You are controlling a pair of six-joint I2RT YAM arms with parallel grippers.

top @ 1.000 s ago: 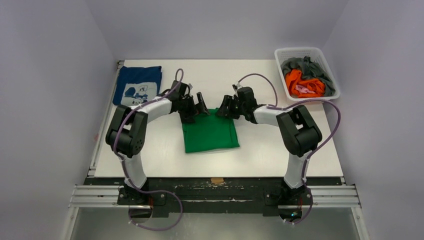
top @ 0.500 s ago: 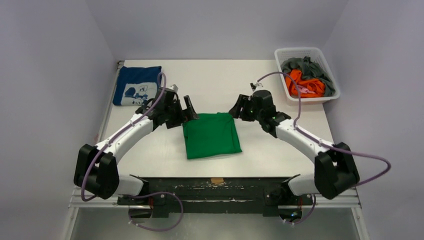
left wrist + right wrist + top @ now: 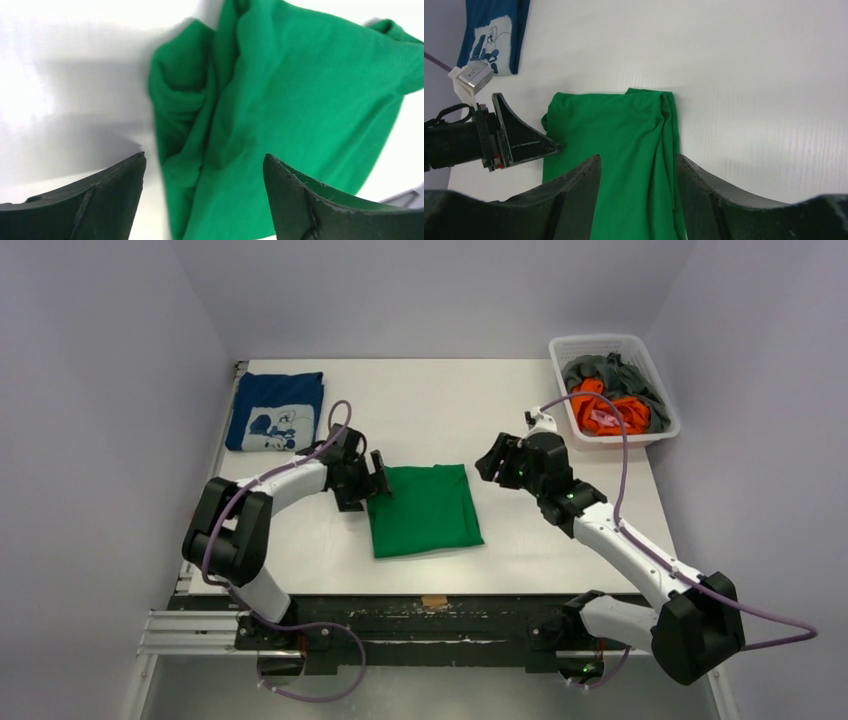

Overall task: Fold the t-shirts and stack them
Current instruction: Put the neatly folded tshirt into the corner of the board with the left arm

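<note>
Green t-shirt [image 3: 424, 510] lies folded into a rough rectangle on the white table [image 3: 540, 540], about mid-table between the two arms. Left gripper [image 3: 378, 475] sits low at the shirt's far-left corner. In the left wrist view its fingers [image 3: 100, 200] are spread, and the bunched, wrinkled edge of the green cloth shows in the gap; whether they touch the cloth cannot be told. Right gripper [image 3: 491, 457] hangs just off the shirt's far-right corner, apart from it. In the right wrist view its fingers [image 3: 574, 200] are spread with nothing held, and the shirt lies below. Far left: navy blue t-shirt [image 3: 275, 410], white cartoon print up, folded flat. Far right corner: white plastic basket [image 3: 556, 352] holds an orange t-shirt [image 3: 605, 412] and grey cloth [image 3: 612, 373], crumpled together.
</note>
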